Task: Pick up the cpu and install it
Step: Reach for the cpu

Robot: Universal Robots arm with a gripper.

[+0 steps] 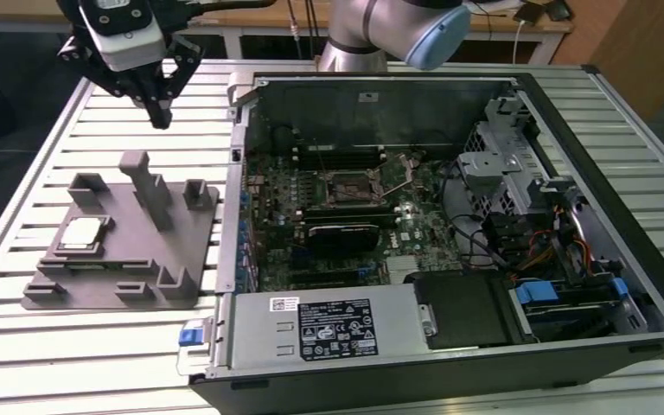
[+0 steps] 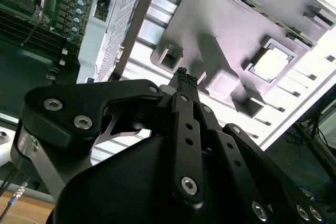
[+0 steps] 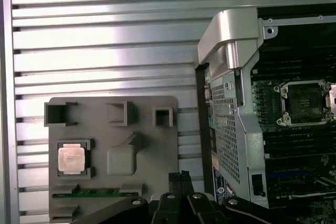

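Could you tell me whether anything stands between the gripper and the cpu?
Yes: the tray's tall post rises between the gripper and the cpu; from straight above, the cpu lies uncovered.

Bright overhead light washes the slatted surface [image 1: 32, 337] almost white, with glare bands across its slats in the first wrist view. The cpu [image 2: 271, 62] is blown out to a pale blank in the second wrist view (its lid shows some tone in the first). Posts on the grey tray [image 1: 124, 290] cast soft shadows. The computer case [image 1: 643, 259] is dim inside. The gripper [image 2: 184, 80], close to the lens, looks black and soft.
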